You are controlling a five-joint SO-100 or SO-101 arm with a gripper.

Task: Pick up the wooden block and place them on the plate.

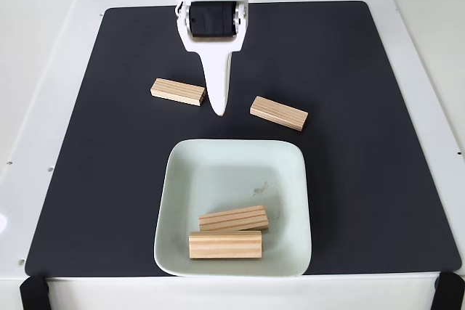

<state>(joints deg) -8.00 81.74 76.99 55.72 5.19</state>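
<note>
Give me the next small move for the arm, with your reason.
Probably swing the gripper toward the left wooden block and open over it. Two blocks already lie in the plate; two remain on the black mat, and the gripper hangs between them, holding nothing.

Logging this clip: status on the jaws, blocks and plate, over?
Gripper empty, poised between the mat's two wooden blocks, left and right; jaws look closed. Two more blocks already on the plate. Nothing obstructing.
</note>
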